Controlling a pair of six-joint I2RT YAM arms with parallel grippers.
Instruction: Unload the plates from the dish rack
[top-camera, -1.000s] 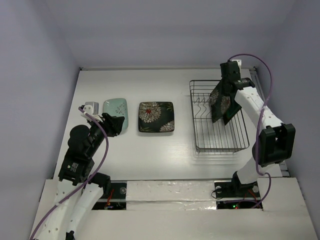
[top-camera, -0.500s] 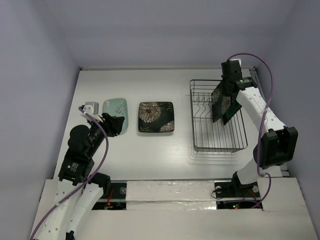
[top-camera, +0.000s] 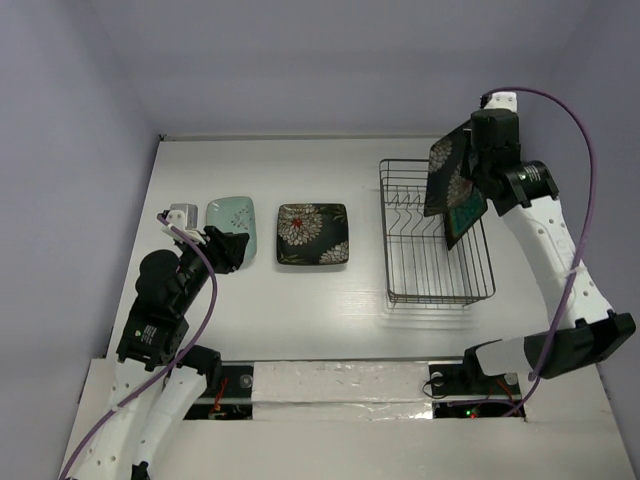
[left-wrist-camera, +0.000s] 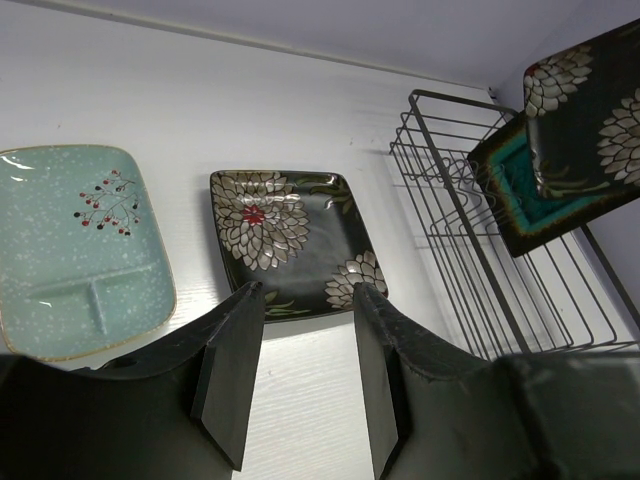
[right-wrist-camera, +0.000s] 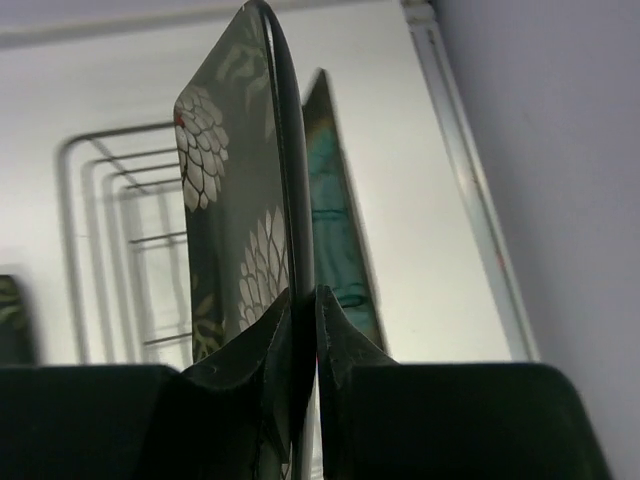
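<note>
At the far left the left gripper (top-camera: 232, 250) hovers low over the table (top-camera: 300, 300), its jaws partly apart with nothing between them. Just beyond its fingers lies the mint green plate (top-camera: 230, 213), flat on the table near the left edge. To its right, a little apart, the flat flowered plate (top-camera: 312, 233) also lies face up on the table. Further right stands the dish rack (top-camera: 440, 297), its wire bars bare on the near side. Above the rack's far right corner the right gripper (right-wrist-camera: 305, 300) is pinched tight on the edge of the held flowered plate (top-camera: 445, 175), which hangs on edge, clear of the wires. Just beside it, the teal-centred plate (top-camera: 465, 215) stands tilted over the rack's right side.
</note>
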